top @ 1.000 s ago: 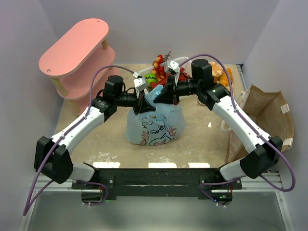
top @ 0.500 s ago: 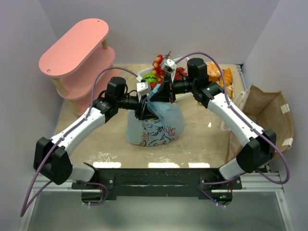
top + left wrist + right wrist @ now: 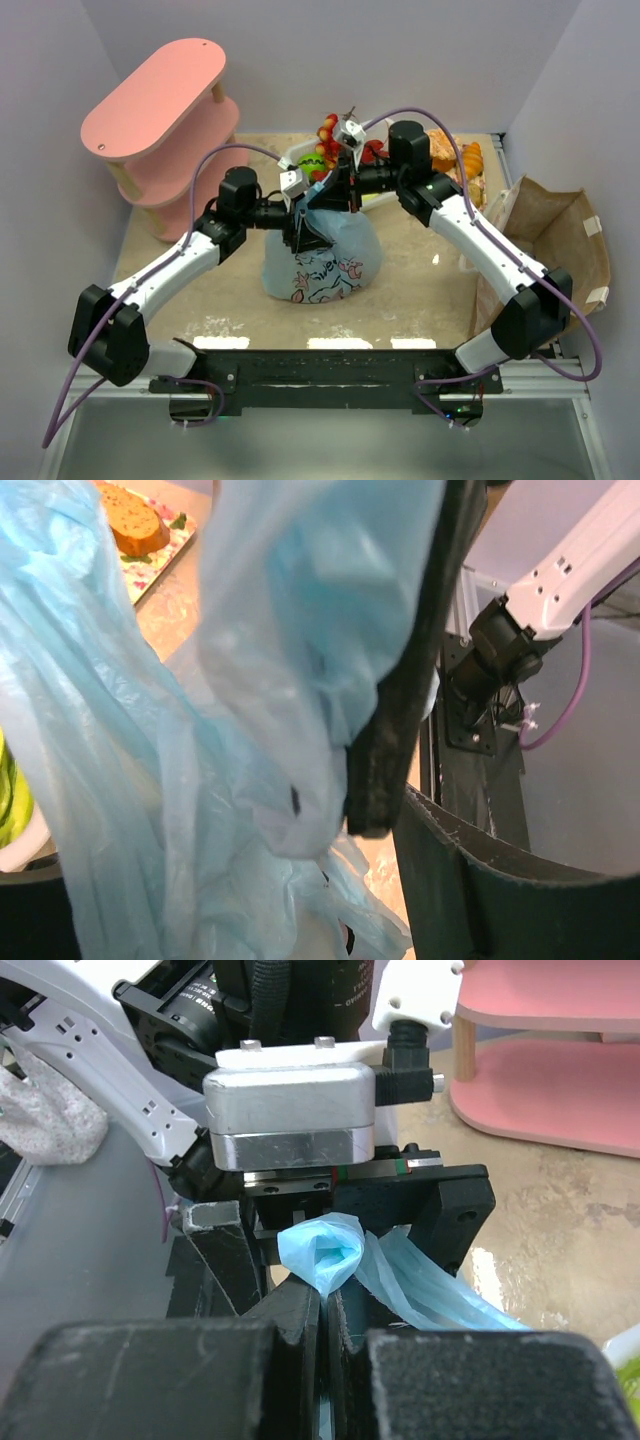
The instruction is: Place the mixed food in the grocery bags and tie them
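The light-blue plastic grocery bag [image 3: 322, 262] with cartoon print stands mid-table, its top gathered up between both grippers. My right gripper [image 3: 337, 192] is shut on a twisted strip of the bag's blue plastic [image 3: 327, 1247]; in the right wrist view my right gripper [image 3: 326, 1298] has its fingertips pressed together on it. My left gripper [image 3: 301, 218] faces it with jaws wide apart. Blue film [image 3: 180, 780] drapes loosely between its fingers [image 3: 480, 880], ungripped. The brown paper bag [image 3: 548, 245] stands at the right. Mixed food [image 3: 322, 150] lies in a white basket [image 3: 296, 152] behind the blue bag.
A pink three-tier shelf [image 3: 160, 105] stands at the back left. Orange food pieces [image 3: 464, 158] lie at the back right, by the wall. A bread slice [image 3: 130, 520] on a patterned tray shows in the left wrist view. Purple cables loop over both arms.
My left gripper has opened and let go of the blue plastic. My right gripper, still shut on the twisted strip, has shifted a little left and back. The bag's body has stayed put.
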`<state>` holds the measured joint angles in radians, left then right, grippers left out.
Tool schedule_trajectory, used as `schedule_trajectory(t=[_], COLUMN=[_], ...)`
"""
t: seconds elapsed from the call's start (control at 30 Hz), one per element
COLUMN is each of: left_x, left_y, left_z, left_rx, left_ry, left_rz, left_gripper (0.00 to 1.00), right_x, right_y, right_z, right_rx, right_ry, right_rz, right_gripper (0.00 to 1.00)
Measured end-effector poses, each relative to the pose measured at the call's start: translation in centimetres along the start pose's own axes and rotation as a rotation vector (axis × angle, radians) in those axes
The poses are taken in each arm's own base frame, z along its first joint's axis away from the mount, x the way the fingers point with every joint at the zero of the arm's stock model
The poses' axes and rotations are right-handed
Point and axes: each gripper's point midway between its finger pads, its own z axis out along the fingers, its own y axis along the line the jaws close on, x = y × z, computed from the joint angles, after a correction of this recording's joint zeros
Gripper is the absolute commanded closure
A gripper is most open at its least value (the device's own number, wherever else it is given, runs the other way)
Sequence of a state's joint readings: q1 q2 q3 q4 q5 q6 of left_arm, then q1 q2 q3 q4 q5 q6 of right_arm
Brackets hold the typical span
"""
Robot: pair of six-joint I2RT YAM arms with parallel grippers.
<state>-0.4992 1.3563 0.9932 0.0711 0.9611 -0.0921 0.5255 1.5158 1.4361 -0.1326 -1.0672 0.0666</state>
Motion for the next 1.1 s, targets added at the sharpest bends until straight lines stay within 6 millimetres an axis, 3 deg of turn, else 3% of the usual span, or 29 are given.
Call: schedule_trajectory(t=[0.2, 0.4, 0.5, 0.73, 0.83, 0.87, 0.93, 0.97, 1.07, 1.1], left_x=[-1.1, -1.6, -1.6, -1.3, -1.2, -1.3, -1.4, -1.4, -1.1, -1.0], left_y=[0.0, -0.3, -0.3, -0.5, -0.6, -0.7, -0.7, -0.7, -0.6, -0.6], left_z=[0.2, 0.4, 0.4, 0.4, 0.5, 0.4, 0.4, 0.4, 0.4, 0.4], left_rx=[0.005, 0.017, 0.020, 0.030, 0.033, 0.035, 0.035, 0.035, 0.033, 0.032], left_ry=[-0.056, -0.095, -0.109, -0.145, -0.154, -0.157, -0.164, -0.164, -0.159, -0.156], left_rz=[0.000, -0.014, -0.020, -0.053, -0.059, -0.059, -0.051, -0.049, -0.048, -0.046], left_gripper=[0.33, 0.48, 0.58, 0.96, 1.00, 1.00, 1.00, 1.00, 1.00, 1.00], right_x=[0.3, 0.4, 0.4, 0.8, 0.9, 0.9, 0.8, 0.8, 0.8, 0.5], right_y=[0.0, -0.1, -0.1, -0.2, -0.2, -0.2, -0.1, -0.1, 0.0, 0.0], right_z=[0.2, 0.3, 0.3, 0.4, 0.4, 0.4, 0.4, 0.4, 0.4, 0.3], right_rx=[-0.004, -0.004, -0.004, -0.004, -0.004, -0.004, -0.005, -0.005, -0.003, 0.001], right_ry=[-0.001, -0.002, -0.003, -0.001, 0.000, 0.000, -0.002, -0.002, -0.002, -0.004], right_rz=[0.010, 0.014, 0.013, 0.023, 0.028, 0.030, 0.035, 0.043, 0.064, 0.069], right_gripper=[1.00, 1.00, 1.00, 1.00, 1.00, 0.85, 0.66, 0.48, 0.24, 0.21])
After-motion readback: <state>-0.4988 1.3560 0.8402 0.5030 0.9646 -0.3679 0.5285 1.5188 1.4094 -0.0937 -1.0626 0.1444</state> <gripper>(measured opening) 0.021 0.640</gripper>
